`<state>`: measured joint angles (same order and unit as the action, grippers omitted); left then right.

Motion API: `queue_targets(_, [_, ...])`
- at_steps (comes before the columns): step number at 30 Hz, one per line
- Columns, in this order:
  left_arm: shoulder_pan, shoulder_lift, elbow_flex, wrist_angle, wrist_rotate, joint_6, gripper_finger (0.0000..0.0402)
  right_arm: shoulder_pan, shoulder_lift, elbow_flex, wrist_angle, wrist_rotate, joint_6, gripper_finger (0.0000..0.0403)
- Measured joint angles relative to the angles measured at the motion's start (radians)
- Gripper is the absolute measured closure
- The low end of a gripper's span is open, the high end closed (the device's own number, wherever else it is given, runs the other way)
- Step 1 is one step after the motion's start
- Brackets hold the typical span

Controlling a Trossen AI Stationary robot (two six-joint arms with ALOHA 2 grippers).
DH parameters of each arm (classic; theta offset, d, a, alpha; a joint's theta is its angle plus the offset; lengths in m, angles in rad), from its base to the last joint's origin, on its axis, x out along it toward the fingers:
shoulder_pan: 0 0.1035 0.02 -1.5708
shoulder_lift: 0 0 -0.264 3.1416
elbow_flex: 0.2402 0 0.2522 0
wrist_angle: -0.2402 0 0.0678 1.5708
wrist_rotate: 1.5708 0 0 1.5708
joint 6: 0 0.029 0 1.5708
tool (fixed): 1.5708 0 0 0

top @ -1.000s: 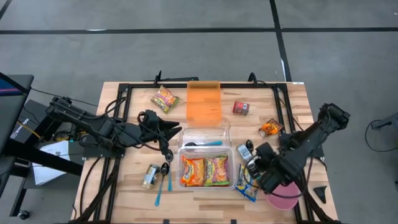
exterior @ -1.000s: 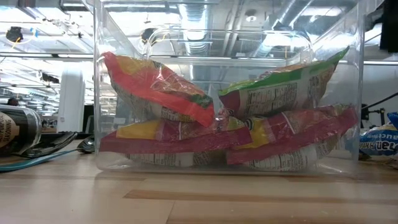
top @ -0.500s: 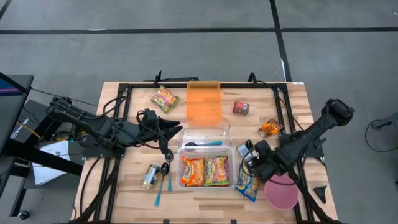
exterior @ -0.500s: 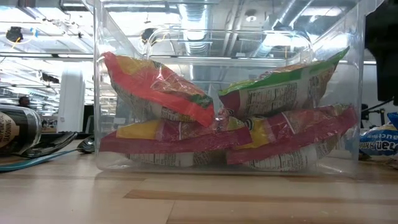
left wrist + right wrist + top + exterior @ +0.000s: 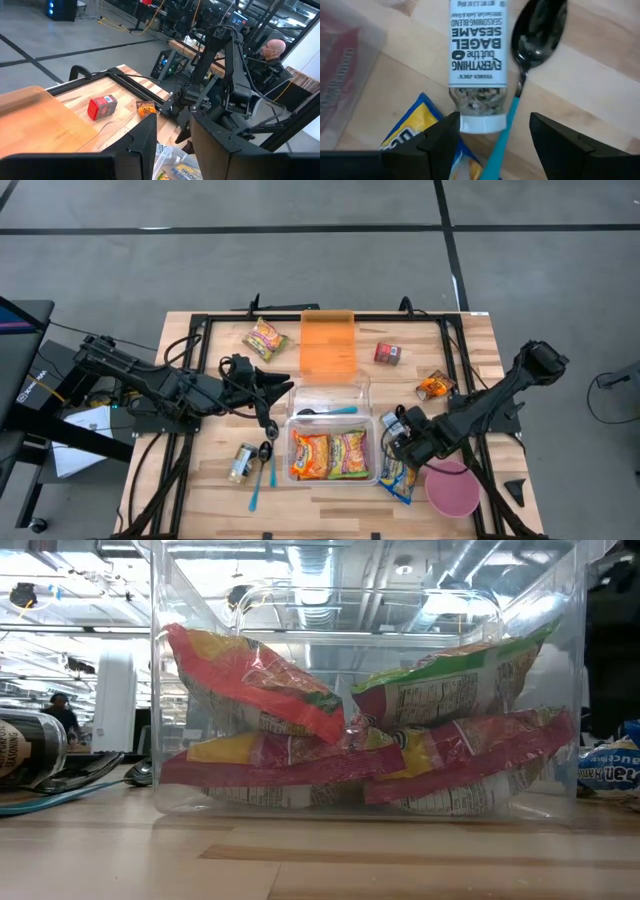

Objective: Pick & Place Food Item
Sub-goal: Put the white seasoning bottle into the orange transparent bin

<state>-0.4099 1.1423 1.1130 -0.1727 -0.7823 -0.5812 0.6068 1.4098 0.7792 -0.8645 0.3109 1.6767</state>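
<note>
Dark and empty, the right gripper's point(image 5: 492, 137) two fingers stand apart, wider than a second ago, with the jar of bagel seasoning point(image 5: 477, 60) lying on its side on the wood between and just beyond them; a teal-handled spoon point(image 5: 530, 60) lies alongside the jar, touching or nearly so, and the corner of a yellow-and-blue snack packet point(image 5: 417, 127) shows by one finger; in the high view this gripper point(image 5: 400, 442) has come down toward the jar point(image 5: 392, 423), just beside the clear container point(image 5: 372, 442); that reads as an approach, the jaws spreading to take the jar, which is not yet gripped and rests on the table point(image 5: 470, 350); the spoon so close could be caught in the same pinch.

The left gripper point(image 5: 283, 389) hangs where it was, above the far side of the container near the orange lid point(image 5: 328, 345); its fingers point(image 5: 145, 145) show a narrow gap in its wrist view and hold nothing.

Inside the container four noodle packets point(image 5: 328, 453) already lie, leaning on each other in the low view; other food waits loose on the table: a fifth noodle packet point(image 5: 265, 338), a small red box point(image 5: 387, 353), an orange packet point(image 5: 434, 386).
</note>
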Motion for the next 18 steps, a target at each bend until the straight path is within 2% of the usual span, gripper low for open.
queue_targets(5, [0.000, 0.000, 0.000, 0.003, -0.002, 0.000, 0.0289, -0.023, 0.056, 0.001, 0.097, -0.036, -0.072, 0.0167])
queue_targets(18, [0.000, 0.000, 0.000, 0.013, -0.002, 0.000, 0.0289, -0.028, 0.165, 0.003, 0.116, -0.038, -0.108, 0.0168])
